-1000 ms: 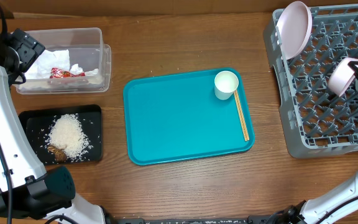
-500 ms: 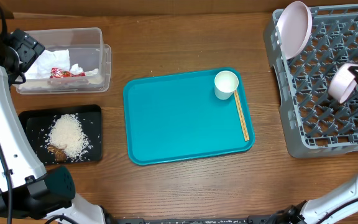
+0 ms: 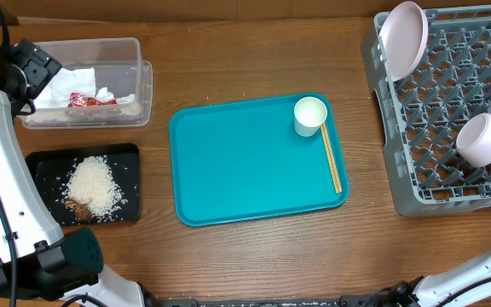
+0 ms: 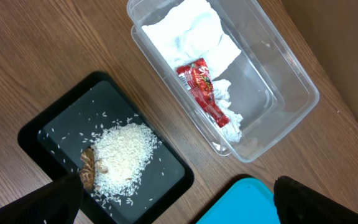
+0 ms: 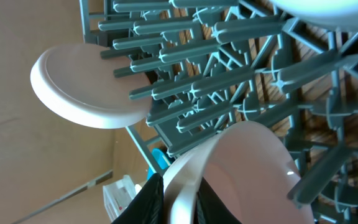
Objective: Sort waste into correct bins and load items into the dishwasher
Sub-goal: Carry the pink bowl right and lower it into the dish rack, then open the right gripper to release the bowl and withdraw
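A pale bowl (image 5: 247, 162) lies tilted among the pegs of the grey dishwasher rack (image 3: 433, 179). My right gripper (image 5: 180, 199) is slightly open at its rim, one black finger on each side. In the overhead view the bowl (image 3: 487, 139) sits at the rack's right edge. The pale pink plate (image 3: 403, 38) stands upright in the rack's far left corner. A white cup (image 3: 310, 115) and chopsticks (image 3: 332, 158) rest on the teal tray (image 3: 245, 170). My left gripper (image 4: 179, 202) hangs open and empty, high above the clear tub.
The clear tub (image 4: 278, 74) holds white napkins (image 4: 191, 31) and a red wrapper (image 4: 202, 90). White rice (image 4: 123, 155) and a brown scrap (image 4: 89, 168) lie in the black tray. Bare wooden table runs between the teal tray and the rack.
The right gripper has carried the bowl toward the rack's front right and lowered it among the pegs. The left arm has not moved.
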Robot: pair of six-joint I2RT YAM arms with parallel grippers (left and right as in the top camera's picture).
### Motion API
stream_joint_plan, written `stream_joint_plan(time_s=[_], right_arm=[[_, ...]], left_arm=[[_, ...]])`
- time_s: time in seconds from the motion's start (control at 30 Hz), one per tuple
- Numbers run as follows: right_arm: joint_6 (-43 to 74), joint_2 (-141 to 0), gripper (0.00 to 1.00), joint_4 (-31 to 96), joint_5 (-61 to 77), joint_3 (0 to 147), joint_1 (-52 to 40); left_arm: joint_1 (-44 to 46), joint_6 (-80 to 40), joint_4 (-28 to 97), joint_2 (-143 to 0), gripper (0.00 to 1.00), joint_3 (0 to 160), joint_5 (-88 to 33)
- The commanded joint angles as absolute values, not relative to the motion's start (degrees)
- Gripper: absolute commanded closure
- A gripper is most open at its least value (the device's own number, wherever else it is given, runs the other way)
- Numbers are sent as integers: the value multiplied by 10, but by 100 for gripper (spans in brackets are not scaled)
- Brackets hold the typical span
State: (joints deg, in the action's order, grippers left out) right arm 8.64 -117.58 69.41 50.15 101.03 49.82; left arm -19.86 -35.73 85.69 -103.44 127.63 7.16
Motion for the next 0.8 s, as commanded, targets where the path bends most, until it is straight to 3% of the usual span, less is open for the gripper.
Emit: stream_joint_plan(time_s=[0.0, 0.2, 0.27, 0.47, 0.77], right_arm=[[108, -1149, 86, 698, 459, 1011, 496], [174, -1103, 86, 692, 364, 1019, 503], [183, -1083, 81, 693, 314, 1026, 503], [208, -1041, 44, 716, 251, 1057, 503], [212, -1007, 42, 728, 250, 1065, 487]], left_arm=[[-195, -347, 855, -1039, 0, 1276, 79], [-195, -347, 855, -1039, 0, 1276, 79], [-195, -347, 855, -1039, 0, 1276, 79], [-195, -347, 855, -1039, 0, 1276, 79], [-195, -347, 855, -1039, 0, 1276, 79]])
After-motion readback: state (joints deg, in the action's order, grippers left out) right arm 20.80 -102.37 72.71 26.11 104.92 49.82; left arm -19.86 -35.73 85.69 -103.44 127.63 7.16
